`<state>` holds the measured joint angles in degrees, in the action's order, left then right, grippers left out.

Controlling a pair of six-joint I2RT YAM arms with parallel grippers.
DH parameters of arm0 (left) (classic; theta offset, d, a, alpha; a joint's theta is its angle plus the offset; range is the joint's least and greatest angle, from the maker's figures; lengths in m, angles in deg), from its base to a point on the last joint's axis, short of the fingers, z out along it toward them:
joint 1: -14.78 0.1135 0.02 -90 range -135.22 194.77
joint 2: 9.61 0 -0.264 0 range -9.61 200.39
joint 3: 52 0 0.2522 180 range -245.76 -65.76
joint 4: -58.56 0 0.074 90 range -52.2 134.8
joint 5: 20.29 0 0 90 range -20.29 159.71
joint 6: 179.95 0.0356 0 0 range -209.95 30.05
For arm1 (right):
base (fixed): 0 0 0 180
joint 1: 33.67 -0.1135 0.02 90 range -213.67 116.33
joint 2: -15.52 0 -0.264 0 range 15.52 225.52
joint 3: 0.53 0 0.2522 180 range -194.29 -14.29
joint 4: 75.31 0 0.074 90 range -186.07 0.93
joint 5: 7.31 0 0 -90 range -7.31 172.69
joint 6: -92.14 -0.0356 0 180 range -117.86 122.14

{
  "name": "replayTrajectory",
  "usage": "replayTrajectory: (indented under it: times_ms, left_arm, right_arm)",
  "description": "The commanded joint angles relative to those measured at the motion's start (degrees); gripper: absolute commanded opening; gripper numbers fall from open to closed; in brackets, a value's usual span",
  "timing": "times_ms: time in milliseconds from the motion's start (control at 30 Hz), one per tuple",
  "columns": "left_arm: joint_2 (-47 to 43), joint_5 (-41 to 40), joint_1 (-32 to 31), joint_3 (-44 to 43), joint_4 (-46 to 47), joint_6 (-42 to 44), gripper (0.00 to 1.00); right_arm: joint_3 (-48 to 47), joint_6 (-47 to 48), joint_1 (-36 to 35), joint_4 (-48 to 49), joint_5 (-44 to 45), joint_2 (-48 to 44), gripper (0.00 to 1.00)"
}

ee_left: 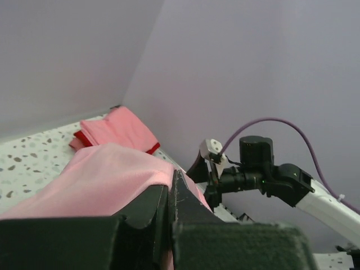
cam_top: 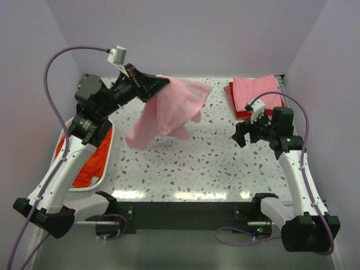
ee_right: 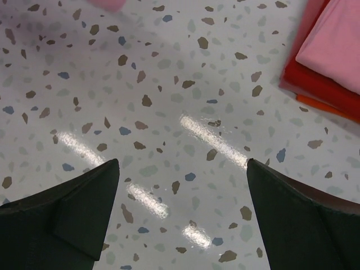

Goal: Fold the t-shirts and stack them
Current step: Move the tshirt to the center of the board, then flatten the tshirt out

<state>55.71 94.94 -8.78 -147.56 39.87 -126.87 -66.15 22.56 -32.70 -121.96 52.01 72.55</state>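
A speckled bench (cam_top: pixel 185 163) is carrying a folded stack (cam_top: pixel 256 95) at its far right corner: a pink shirt (cam_top: pixel 260 90) is lying on a red shirt (cam_top: pixel 231 97), with an orange shirt (ee_right: pixel 332 109) peeking out beneath. A white basket (cam_top: pixel 110 152) is sitting at the left edge.

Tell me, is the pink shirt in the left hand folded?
Unfolded: the shirt hangs loose and crumpled from the shut left hand.

The top camera looks down from behind over the whole speckled white tabletop (cam_top: pixel 185 169). The left wrist looks level across and the right wrist close downward, all sharing the folded pink-on-red shirt stack (cam_top: pixel 256 93).
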Motion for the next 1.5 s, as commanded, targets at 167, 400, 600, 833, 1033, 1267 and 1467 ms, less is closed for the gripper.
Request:
replayTrajectory:
  times_ms: [167, 400, 600, 833, 1033, 1267, 1467]
  left_arm:
    - [6.2, -2.3, -9.5, 17.6, 11.7, -2.1, 0.15]
    - [16.6, -20.9, -9.4, 15.0, -10.5, 15.0, 0.7]
    - [12.8, -16.7, -9.8, 13.4, -21.3, 29.8, 0.75]
    - [10.5, -18.2, -24.0, 26.7, -20.1, 36.0, 0.75]
    - [15.2, -32.8, -35.1, 30.3, -11.0, 44.0, 0.75]
    - [19.2, -36.7, -36.0, 30.7, -3.2, 49.8, 0.71]
    - [25.6, -37.8, -36.1, 28.5, -4.8, 49.4, 0.58]
  right_arm:
    - [0.1, 0.8, 1.2, 3.1, 7.7, -0.6, 0.99]
    - [-0.3, 7.2, 1.4, -2.0, -1.3, 2.8, 0.99]
    - [-1.8, 30.2, -0.5, -17.4, -17.7, 8.9, 0.98]
    - [1.4, 45.3, -10.2, -12.3, -6.8, 13.7, 0.99]
    - [-1.7, 49.3, -10.2, -9.0, -4.4, 25.4, 0.98]
    - [-2.5, 42.5, -11.4, -3.0, -3.6, 34.0, 0.9]
    - [-2.7, 38.5, -12.7, 0.4, -0.5, 35.2, 0.84]
